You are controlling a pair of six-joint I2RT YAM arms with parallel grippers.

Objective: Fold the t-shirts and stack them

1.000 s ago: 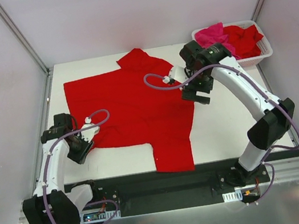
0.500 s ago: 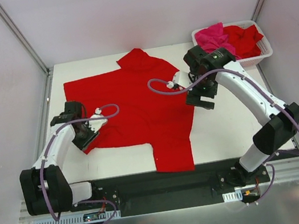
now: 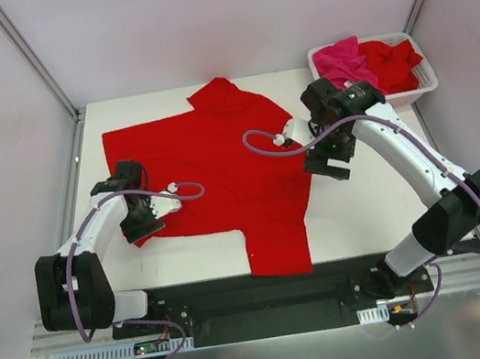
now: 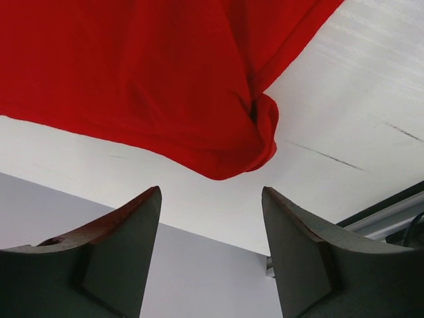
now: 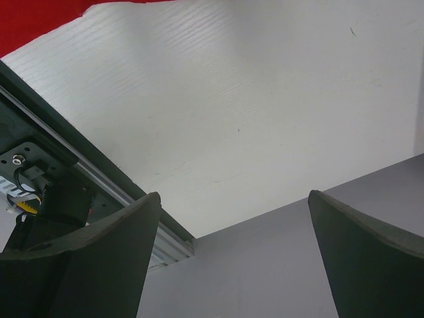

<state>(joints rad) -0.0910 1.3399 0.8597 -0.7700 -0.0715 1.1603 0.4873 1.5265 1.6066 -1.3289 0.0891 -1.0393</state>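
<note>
Red t-shirt (image 3: 211, 171) is being seen spread on the tabletop (image 3: 365, 204), bunched corner just ahead of the left claw (image 4: 211, 195), jaws parted, nothing gripped. Right claw (image 5: 234, 193) is being held wide open, empty, beside it.

in the top view the left arm (image 3: 92, 235) covers the near left corner of the spread red t-shirt (image 3: 209, 162), and the right arm (image 3: 395, 150) hides part of its right edge. the left wrist view cuts this shirt off at the top and left; the right wrist view shows only a red sliver of it. the t-shirts (image 3: 368, 64) heaped in the basket (image 3: 426, 83) overlap, so their count is unclear.
</note>
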